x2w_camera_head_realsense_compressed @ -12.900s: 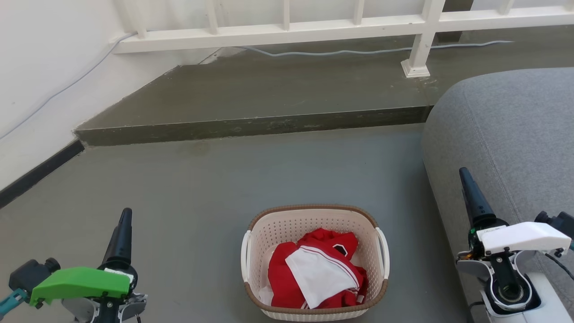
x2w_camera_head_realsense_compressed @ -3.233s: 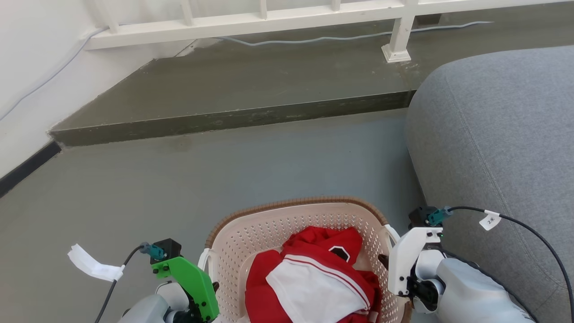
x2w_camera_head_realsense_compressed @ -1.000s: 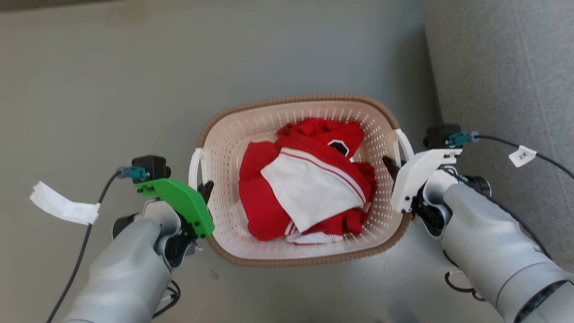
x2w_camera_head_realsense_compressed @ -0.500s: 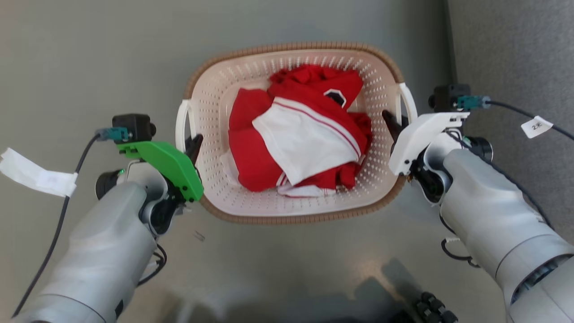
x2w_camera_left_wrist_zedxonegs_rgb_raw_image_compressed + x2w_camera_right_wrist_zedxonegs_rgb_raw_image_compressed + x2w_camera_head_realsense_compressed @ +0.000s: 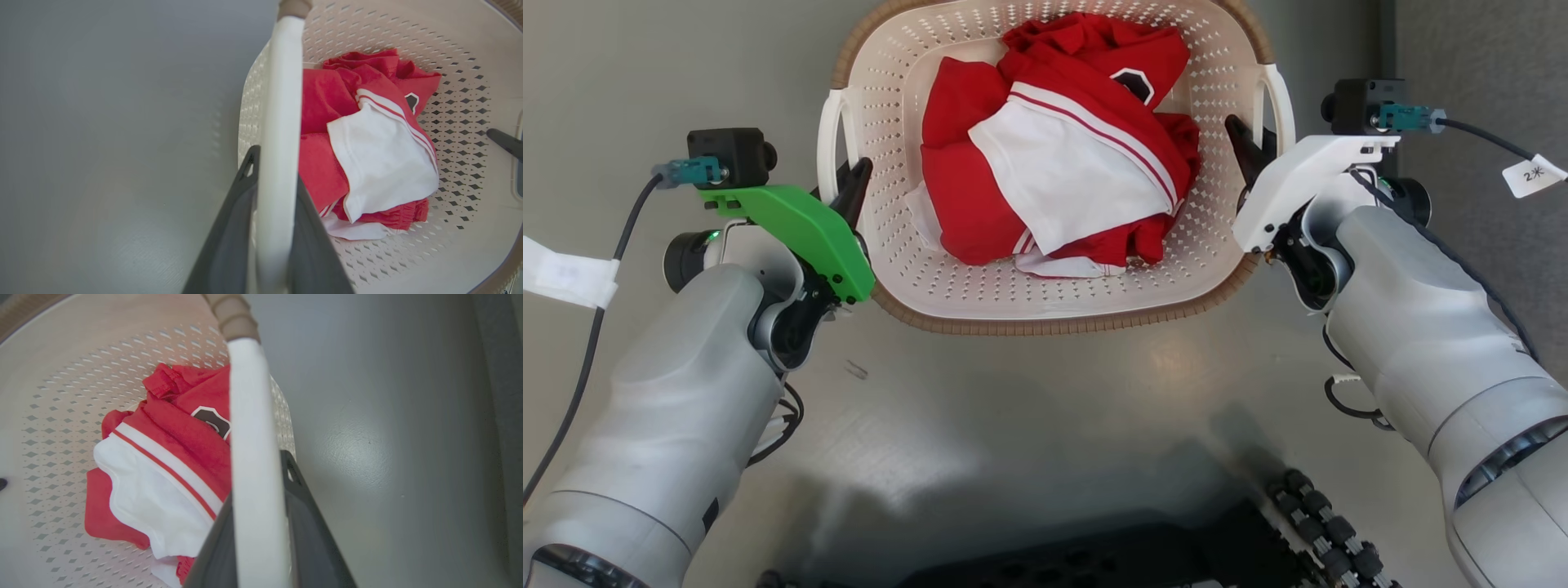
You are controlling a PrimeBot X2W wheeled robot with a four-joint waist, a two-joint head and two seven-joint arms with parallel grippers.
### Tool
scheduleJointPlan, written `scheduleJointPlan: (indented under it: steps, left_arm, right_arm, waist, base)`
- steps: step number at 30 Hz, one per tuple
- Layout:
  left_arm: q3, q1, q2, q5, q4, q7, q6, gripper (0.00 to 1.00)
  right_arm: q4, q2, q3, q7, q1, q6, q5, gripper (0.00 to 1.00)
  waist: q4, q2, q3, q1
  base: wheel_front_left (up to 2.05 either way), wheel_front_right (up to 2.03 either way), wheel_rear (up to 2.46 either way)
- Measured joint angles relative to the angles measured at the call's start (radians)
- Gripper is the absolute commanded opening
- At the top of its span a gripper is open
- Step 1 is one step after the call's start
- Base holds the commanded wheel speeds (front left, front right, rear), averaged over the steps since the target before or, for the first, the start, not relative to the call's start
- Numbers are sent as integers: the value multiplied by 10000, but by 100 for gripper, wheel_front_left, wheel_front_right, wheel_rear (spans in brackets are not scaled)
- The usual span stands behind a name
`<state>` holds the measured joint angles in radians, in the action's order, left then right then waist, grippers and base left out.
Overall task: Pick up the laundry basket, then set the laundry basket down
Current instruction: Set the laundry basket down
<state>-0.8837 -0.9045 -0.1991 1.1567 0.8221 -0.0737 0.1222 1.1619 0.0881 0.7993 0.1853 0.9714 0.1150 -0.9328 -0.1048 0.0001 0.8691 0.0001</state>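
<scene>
At 9 o'clock in the head view, the left gripper (image 5: 852, 181) pinches the laundry basket (image 5: 1045, 314) by its white left handle (image 5: 827, 139). The basket sits at 12 o'clock over the grey floor (image 5: 1029, 408), holding red and white clothes (image 5: 1062, 163). At 3 o'clock, the right gripper (image 5: 1245, 145) has its 2 fingers clamped on the right handle (image 5: 1281, 94).

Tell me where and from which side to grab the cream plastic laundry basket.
By its two white side handles: left end effector on the left handle, right end effector on the right handle, each coming from its own side. The slim bars stand off the cream basket, so fingers straddle them.
</scene>
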Motion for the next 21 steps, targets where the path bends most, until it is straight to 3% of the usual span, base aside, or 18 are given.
scheduleJointPlan:
  steps: [7,21]
  left_arm:
    - [-245,-8,-90,2,-71,-249,0,0]
    - [-558,-65,-146,125,-123,-433,-4,0]
  right_arm:
    - [188,-86,2,182,66,40,6,0]
    - [437,-159,-13,343,166,82,4,0]
  waist:
    - [-78,0,680,0]
    - [-86,0,881,-1]
  base:
    - [0,0,0]
    - [0,0,0]
